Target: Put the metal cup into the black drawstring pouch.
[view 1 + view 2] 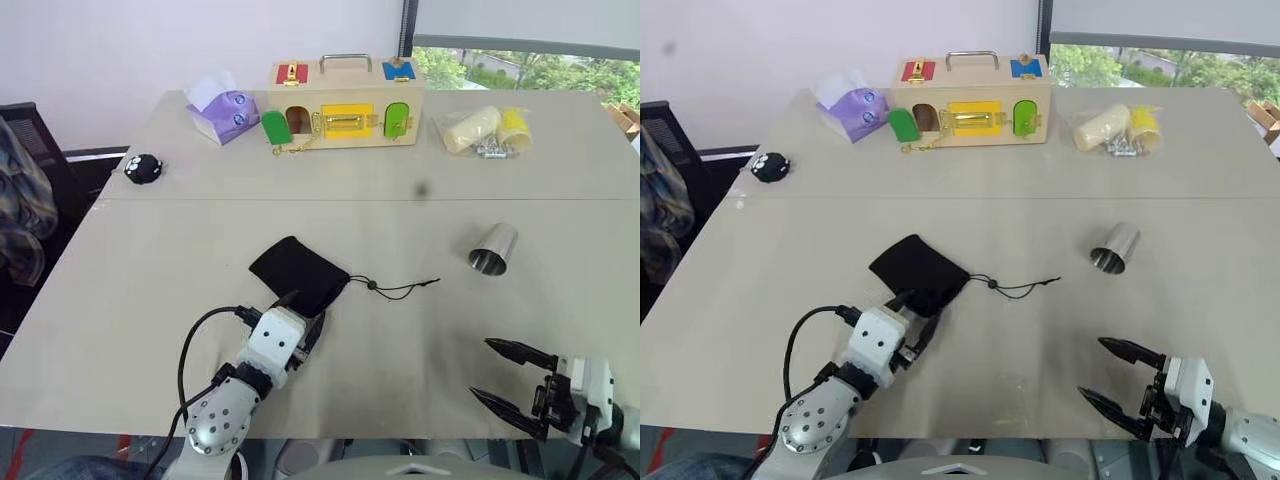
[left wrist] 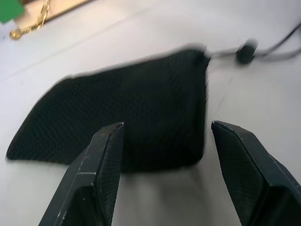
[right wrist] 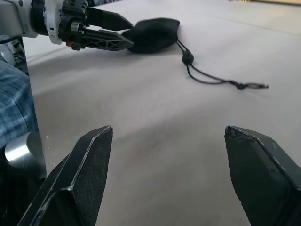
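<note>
The black drawstring pouch (image 1: 295, 272) lies flat near the middle of the table, its cord and toggle bead (image 1: 372, 285) trailing to the right. My left gripper (image 1: 303, 312) is open right at the pouch's near edge; in the left wrist view that edge lies between the two fingertips. The metal cup (image 1: 493, 249) lies on its side to the right, mouth towards me. Well short of the cup, my right gripper (image 1: 480, 367) hangs open and empty by the table's front edge. Its wrist view shows the pouch (image 3: 153, 35) and the left gripper (image 3: 101, 30).
At the back stand a wooden lock box (image 1: 345, 105), a purple tissue pack (image 1: 222, 112), and a pale yellow roll in plastic (image 1: 470, 128). A small black-and-white round toy (image 1: 143, 168) sits far left. A dark chair (image 1: 25, 150) stands beyond the table's left edge.
</note>
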Controlling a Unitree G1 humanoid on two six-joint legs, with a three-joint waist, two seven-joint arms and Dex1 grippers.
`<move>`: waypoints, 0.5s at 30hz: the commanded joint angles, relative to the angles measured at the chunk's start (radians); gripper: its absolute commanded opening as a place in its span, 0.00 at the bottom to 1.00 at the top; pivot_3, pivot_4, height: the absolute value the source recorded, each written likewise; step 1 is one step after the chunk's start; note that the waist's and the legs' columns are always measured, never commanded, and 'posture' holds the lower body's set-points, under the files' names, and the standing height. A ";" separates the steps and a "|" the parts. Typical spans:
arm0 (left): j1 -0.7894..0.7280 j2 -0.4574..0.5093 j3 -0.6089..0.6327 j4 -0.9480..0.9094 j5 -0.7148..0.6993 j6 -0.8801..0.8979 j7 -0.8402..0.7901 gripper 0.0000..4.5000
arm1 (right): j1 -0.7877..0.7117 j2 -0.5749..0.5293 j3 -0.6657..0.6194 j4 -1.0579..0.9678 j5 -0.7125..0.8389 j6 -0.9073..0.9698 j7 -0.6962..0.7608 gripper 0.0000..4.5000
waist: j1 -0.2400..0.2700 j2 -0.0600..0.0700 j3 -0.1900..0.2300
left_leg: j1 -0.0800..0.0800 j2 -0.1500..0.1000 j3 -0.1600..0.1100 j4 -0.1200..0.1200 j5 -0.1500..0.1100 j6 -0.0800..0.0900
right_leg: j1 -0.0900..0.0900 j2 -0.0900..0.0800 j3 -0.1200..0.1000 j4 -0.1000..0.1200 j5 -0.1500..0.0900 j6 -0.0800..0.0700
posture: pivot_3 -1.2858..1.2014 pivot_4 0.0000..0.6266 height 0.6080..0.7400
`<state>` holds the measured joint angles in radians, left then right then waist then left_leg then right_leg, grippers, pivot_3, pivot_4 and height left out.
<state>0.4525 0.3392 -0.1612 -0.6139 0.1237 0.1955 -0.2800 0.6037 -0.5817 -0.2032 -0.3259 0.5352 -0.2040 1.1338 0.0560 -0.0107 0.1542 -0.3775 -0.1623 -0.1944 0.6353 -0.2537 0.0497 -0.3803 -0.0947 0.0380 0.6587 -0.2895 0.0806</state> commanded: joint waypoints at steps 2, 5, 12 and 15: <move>-0.003 -0.002 0.010 0.022 0.013 -0.051 0.013 0.68 | 0.009 0.004 -0.021 -0.007 0.011 -0.025 0.009 0.85 | 0.001 0.000 0.000 | 0.000 0.000 0.000 0.000 0.000 0.000 | 0.000 0.000 0.000 0.000 0.000 0.000 | 0.52 0.24 1.00; -0.006 -0.007 0.011 0.038 0.018 -0.069 0.018 0.68 | 0.014 0.003 -0.027 -0.005 0.013 -0.029 0.010 0.85 | 0.003 0.000 0.000 | 0.000 0.000 0.000 0.000 0.000 0.000 | 0.000 0.000 0.000 0.001 0.000 0.000 | 0.52 0.24 1.00; -0.013 -0.027 0.010 0.049 0.022 -0.102 0.036 0.17 | 0.017 0.003 -0.030 0.005 0.010 -0.040 0.015 0.86 | 0.006 0.000 0.000 | 0.000 0.000 0.000 0.000 0.000 0.000 | 0.000 0.000 0.000 0.001 0.000 0.000 | 0.52 0.24 1.00; -0.017 -0.032 0.005 0.048 0.020 -0.108 0.036 0.02 | 0.018 0.005 -0.030 0.013 0.008 -0.045 0.017 0.86 | 0.010 0.000 0.000 | 0.000 0.000 0.000 0.000 0.000 0.000 | 0.000 0.000 0.000 0.001 0.000 0.000 | 0.52 0.24 1.00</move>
<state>0.4348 0.3076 -0.1576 -0.5541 0.1377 0.1149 -0.2525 0.6110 -0.5810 -0.2121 -0.3043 0.5352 -0.2260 1.1468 0.0655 -0.0108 0.1541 -0.3773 -0.1620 -0.1945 0.6355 -0.2538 0.0500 -0.3803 -0.0946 0.0378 0.6593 -0.2894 0.0807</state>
